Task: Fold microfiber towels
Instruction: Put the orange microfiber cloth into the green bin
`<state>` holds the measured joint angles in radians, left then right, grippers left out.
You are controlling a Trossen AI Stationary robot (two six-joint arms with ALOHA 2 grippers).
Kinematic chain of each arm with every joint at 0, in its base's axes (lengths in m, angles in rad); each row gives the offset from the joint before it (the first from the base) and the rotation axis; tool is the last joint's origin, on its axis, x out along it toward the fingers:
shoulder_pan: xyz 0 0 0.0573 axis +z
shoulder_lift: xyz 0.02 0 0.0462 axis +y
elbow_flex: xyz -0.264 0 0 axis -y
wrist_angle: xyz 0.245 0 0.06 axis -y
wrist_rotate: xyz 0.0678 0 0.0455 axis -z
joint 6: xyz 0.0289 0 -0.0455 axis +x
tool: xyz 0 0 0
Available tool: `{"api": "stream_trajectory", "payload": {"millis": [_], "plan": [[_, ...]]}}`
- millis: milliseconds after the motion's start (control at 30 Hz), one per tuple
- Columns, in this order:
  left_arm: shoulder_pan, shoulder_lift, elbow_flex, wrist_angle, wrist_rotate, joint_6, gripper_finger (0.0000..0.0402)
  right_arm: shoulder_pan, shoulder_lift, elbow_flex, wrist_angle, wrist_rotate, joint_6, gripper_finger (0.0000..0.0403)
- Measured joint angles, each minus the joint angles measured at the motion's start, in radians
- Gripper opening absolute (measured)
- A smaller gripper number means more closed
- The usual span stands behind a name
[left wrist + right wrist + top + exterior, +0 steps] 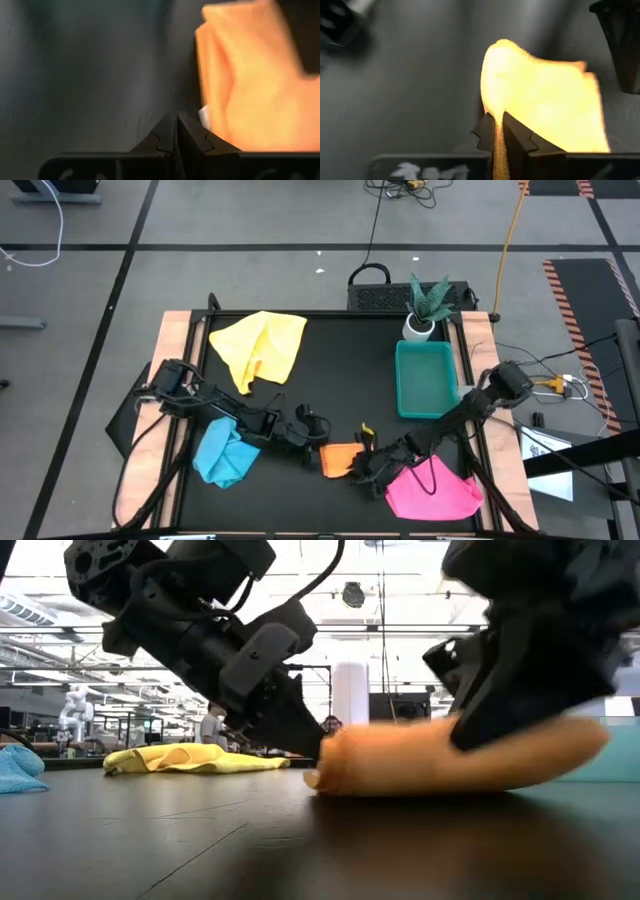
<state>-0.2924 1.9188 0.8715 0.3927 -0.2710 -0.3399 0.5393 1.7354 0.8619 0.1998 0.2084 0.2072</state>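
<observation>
Leftmost, a light blue towel (225,455) lies crumpled near the table's (330,370) front left, with a yellow towel (262,345) spread loosely and creased behind it. Next, the left gripper (313,442) rests low, its fingers (167,135) pressed together on nothing, just beside the left edge of an orange-yellow towel (340,459). That towel sits at front centre, folded into a small thick pad with rounded edges. On its right side, the right gripper (366,455) pinches a raised ridge of it between narrow fingers (517,137). Rightmost, a pink towel (435,492) lies bunched at front right, before the green tray (425,380).
</observation>
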Motion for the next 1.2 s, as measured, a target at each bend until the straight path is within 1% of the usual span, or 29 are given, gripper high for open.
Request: {"api": "stream_trajectory", "payload": {"millis": [167,367,500,633,767,833,1033,1133,1200], "plan": [[-0.02,-0.005,0.0,-0.045,-0.038,-0.005,0.0019,-0.003,-0.175,0.0,-0.182,0.004,0.02,0.0005],[-0.046,-0.006,0.001,-0.069,-0.08,-0.014,0.0019,-0.037,-0.435,0.0,-0.498,0.087,0.042,0.0003],[-0.055,-0.006,0.002,-0.063,-0.094,-0.012,0.0019,-0.088,-0.614,0.0,-0.726,0.194,0.027,0.0002],[-0.057,-0.007,0.002,-0.062,-0.097,-0.012,0.0019,-0.157,-0.771,0.0,-0.94,0.336,-0.124,0.0001],[-0.057,-0.007,0.002,-0.061,-0.097,-0.012,0.0019,-0.253,-0.859,-0.001,-1.082,0.481,-0.289,0.0001],[-0.056,-0.007,0.002,-0.061,-0.097,-0.012,0.0019,-0.319,-0.879,-0.013,-1.107,0.529,-0.354,0.0001],[-0.056,-0.007,0.003,-0.05,-0.097,-0.012,0.0019,-0.565,-0.891,-0.117,-1.115,0.562,-0.526,0.0001],[-0.056,-0.007,0.003,-0.05,-0.097,-0.012,0.0019,-0.671,-0.891,-0.182,-1.088,0.568,-0.575,0.0001],[-0.056,-0.007,0.003,-0.051,-0.097,-0.012,0.0019,-0.721,-0.89,-0.228,-1.035,0.547,-0.612,0.0001]]}}
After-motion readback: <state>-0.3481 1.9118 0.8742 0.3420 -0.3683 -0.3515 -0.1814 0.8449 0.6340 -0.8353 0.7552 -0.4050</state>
